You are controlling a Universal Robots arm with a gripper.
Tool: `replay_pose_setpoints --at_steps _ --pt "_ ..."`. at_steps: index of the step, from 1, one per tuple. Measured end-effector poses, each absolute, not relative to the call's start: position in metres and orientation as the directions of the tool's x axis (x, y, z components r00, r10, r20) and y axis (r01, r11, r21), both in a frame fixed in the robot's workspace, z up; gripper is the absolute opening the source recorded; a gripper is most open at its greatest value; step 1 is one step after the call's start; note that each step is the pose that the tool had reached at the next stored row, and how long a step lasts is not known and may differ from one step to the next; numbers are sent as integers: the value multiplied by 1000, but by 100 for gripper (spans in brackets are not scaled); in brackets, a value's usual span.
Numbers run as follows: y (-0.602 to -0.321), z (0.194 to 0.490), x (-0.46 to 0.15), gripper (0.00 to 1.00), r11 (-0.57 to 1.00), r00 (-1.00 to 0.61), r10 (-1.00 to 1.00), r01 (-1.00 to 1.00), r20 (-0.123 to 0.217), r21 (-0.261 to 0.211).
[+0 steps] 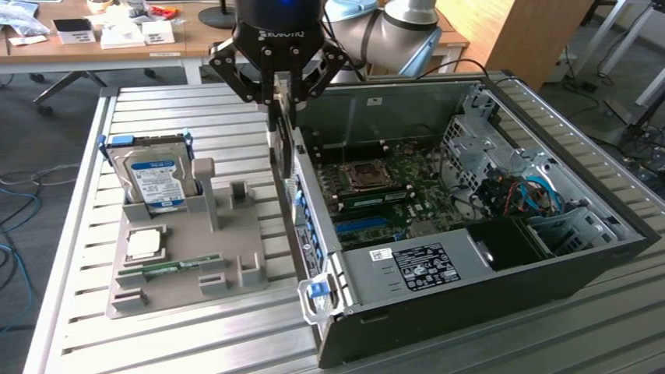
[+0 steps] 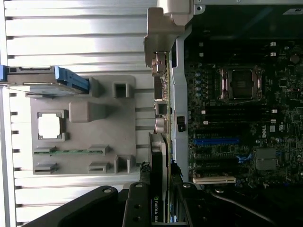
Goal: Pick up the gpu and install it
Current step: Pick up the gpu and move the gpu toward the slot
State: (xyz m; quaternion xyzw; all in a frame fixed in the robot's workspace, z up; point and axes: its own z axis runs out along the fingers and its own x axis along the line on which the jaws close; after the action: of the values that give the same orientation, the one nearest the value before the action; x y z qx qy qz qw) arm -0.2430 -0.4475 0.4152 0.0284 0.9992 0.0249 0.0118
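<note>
Clamping the thin green gpu [image 2: 160, 142] card, silver metal end bracket away from the fingers, your black gripper [image 2: 162, 191] holds it on edge. It hangs along the open black computer case [image 1: 582, 257] wall, between the green motherboard [image 1: 406, 199] and the grey plastic tray [image 1: 187, 269]. Contact with the wall: can't tell.

ROBOTIQ on claw [image 1: 280, 101] body, partial "NVIDIA QUA" on gpu [image 2: 160, 151] edge, "DELL" on motherboard, other txt illegible
</note>
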Motion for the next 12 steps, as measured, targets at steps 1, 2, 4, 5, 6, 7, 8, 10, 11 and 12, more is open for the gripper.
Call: replay_pose_setpoints --at_steps 1,2,4,5,6,7,8,10,11,12 --pt "-447 415 -242 27 997 -998 57 56 -22 50" --pt "-447 415 -240 27 997 -998 57 56 -22 50" --pt "-447 415 -237 27 997 -998 57 56 -22 50" --pt "-447 415 -235 27 997 -998 57 56 -22 51" --pt "-447 415 -232 27 997 -998 57 56 -22 51" --pt "-447 415 -230 27 997 -998 57 56 -22 51" --pt "-447 415 -228 27 997 -998 57 56 -22 51" --pt "-447 415 -223 27 997 -998 57 56 -22 52" --pt "-447 415 -220 27 997 -998 57 56 -22 52" --pt "-447 415 -218 27 997 -998 57 56 -22 52"
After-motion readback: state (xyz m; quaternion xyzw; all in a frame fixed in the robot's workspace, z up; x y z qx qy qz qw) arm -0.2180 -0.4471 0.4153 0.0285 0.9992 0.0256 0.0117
